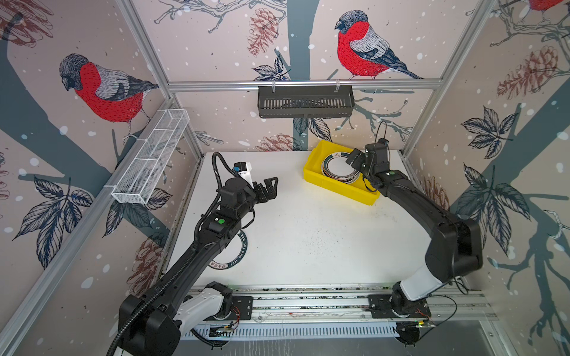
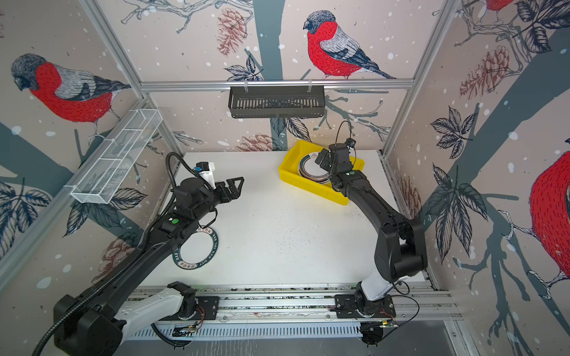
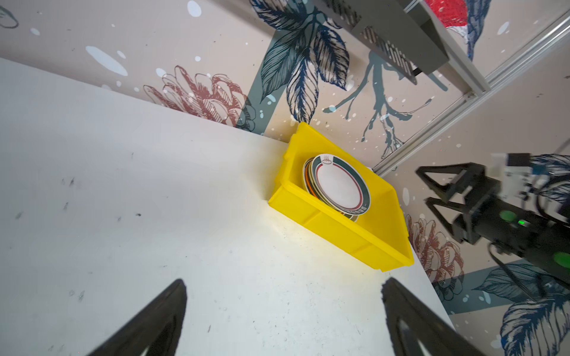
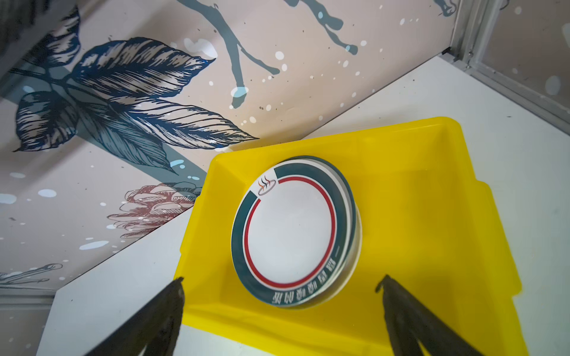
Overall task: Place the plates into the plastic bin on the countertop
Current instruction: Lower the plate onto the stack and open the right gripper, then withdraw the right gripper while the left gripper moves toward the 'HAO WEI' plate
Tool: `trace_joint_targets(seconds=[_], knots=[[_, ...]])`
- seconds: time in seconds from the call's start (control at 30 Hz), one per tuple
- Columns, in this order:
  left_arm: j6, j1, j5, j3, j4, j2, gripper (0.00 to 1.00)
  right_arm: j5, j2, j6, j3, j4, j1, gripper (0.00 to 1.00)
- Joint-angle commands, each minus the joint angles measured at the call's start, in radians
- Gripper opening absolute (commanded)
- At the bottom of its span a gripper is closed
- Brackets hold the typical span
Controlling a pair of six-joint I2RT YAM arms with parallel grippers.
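Hovering above the stacked plates (image 4: 291,234) in the bin (image 1: 311,173) at one o'clock, the right end effector (image 1: 354,157) stands apart; the left end effector (image 1: 269,188) likewise, empty. Only top views show another plate (image 2: 196,249) at eight o'clock on the bench (image 2: 293,231).

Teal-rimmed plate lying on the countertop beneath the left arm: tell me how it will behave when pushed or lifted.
The plate lies flat on the countertop, so a push would probably slide it, not tip or roll it. Its rim looks low, so lifting likely needs an edge pinch. It looks rigid and glossy, perhaps slippery; fragility cannot be told.
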Motion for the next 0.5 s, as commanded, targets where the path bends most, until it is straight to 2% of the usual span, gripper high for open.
trace_joint_targets(seconds=[0.0, 0.17, 0.47], knots=[[0.016, 0.021, -0.030, -0.001, -0.047, 0.001, 0.98, -0.055, -0.127, -0.040, -0.144, 0.111, 0.047, 1.00], [0.005, 0.030, -0.071, -0.039, -0.113, 0.001, 0.98, -0.140, -0.264, -0.045, -0.308, 0.115, 0.094, 1.00], [-0.087, 0.030, -0.143, -0.153, -0.172, -0.051, 0.98, -0.240, -0.464, -0.096, -0.523, 0.110, 0.102, 1.00]])
